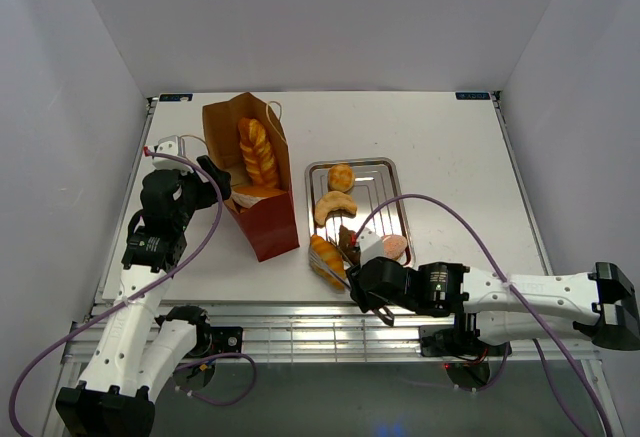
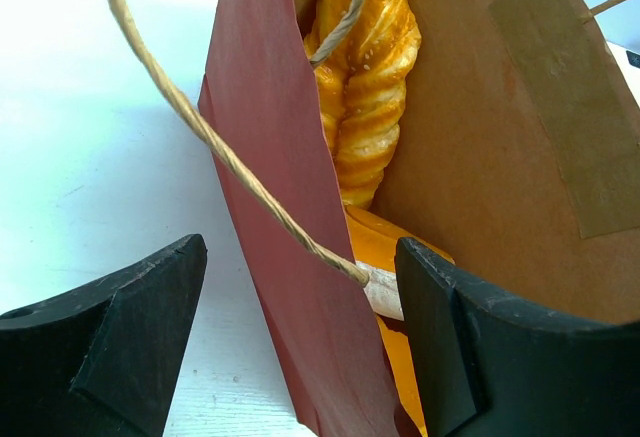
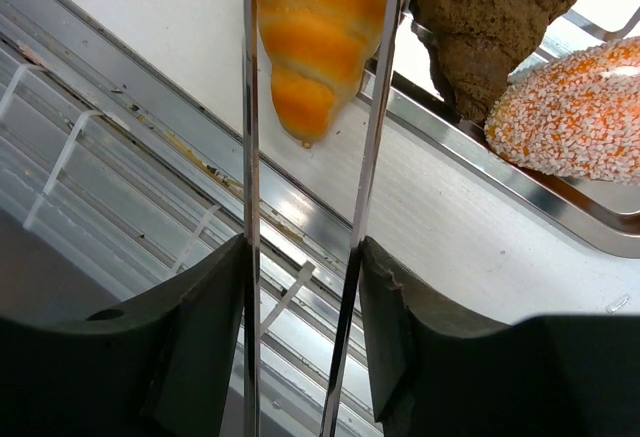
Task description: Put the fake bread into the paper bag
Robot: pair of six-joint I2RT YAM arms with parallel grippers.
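Status: the glossy orange-and-cream striped toy loaf (image 3: 305, 47) sits between the blades of the slim metal tongs (image 3: 248, 157), straight ahead of the right gripper (image 3: 300, 257). That gripper is clamped on the tong arms, squeezing them in on the loaf. The loaf's tip overhangs the near rim of the shallow silver metal tray (image 3: 470, 147); can't tell if it's lifted clear. Just beside the tong tips, on the tray: a dark brown toy croissant (image 3: 490, 17) and a pinkish sprinkle-coated roll (image 3: 580, 107). Farther ahead of the gripper, top view: a golden crescent croissant (image 1: 334, 207) and a round golden roll (image 1: 341, 176). Bagged: a golden braided toy loaf (image 2: 365, 87) standing in the tall red paper bag with kraft lining (image 2: 280, 137), plus a second orange piece (image 2: 385, 247) below it, mostly hidden. The left gripper (image 2: 300, 252) is spread wide, straddling the bag's wall, one finger outside and one inside, with the thin cord handle (image 2: 180, 112) looped in front. The bag is left of the right gripper and farther out. My count: two in, five to go, one of them in the tongs. Next is the carry to the bag mouth; the likely risk is the glossy loaf slipping.
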